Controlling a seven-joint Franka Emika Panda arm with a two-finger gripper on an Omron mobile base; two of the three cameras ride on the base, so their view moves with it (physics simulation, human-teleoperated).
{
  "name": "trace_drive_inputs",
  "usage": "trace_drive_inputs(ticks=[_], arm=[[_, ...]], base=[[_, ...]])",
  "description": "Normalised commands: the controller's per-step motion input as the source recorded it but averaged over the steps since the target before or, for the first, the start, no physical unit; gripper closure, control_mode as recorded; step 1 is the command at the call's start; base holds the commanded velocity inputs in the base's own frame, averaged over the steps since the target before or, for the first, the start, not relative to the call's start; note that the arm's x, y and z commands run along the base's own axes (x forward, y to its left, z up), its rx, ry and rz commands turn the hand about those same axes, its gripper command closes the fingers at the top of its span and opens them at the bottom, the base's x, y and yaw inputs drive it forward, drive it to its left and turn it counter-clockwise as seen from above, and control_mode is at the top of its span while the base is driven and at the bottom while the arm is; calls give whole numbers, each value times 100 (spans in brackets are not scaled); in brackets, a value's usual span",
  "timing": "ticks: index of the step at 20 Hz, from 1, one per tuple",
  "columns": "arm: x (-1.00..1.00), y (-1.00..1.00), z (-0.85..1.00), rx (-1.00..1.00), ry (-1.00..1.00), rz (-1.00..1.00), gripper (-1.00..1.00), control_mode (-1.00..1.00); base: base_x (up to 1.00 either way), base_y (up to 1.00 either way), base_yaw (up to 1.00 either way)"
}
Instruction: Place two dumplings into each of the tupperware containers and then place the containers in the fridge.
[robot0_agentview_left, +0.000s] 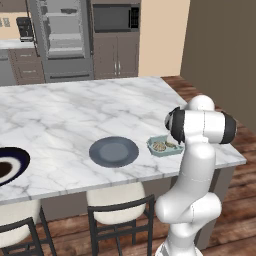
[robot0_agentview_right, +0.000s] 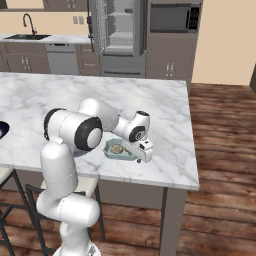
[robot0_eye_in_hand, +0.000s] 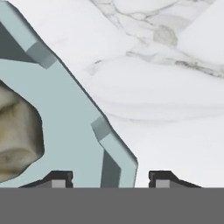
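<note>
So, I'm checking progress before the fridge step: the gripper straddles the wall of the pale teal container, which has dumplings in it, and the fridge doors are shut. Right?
Not quite: the fridge doors stand open, its shelves showing in the right base view. The rest holds: the gripper straddles the wall of the pale teal container, which has dumplings in it.

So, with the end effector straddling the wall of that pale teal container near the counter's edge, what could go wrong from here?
1. The end effector has one finger on each side of the pale teal container's thin wall; a one-sided pinch could tilt it and spill the beige dumplings.
2. The container sits close to the white marble counter's front edge, so a slip might send it to the floor.
</note>
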Motion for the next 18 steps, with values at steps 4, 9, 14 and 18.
trace_drive_inputs(ticks=[4, 9, 14, 18], arm=[[0, 0, 0, 0, 0, 0, 100, -100], [-3, -3, 9, 0, 0, -6, 100, -100], [-18, 0, 73, 0, -3, -16, 100, -100], [-34, 33, 98, 0, -4, -8, 100, -100]], base=[[0, 0, 0], [0, 0, 0], [0, 0, 0], [0, 0, 0]])
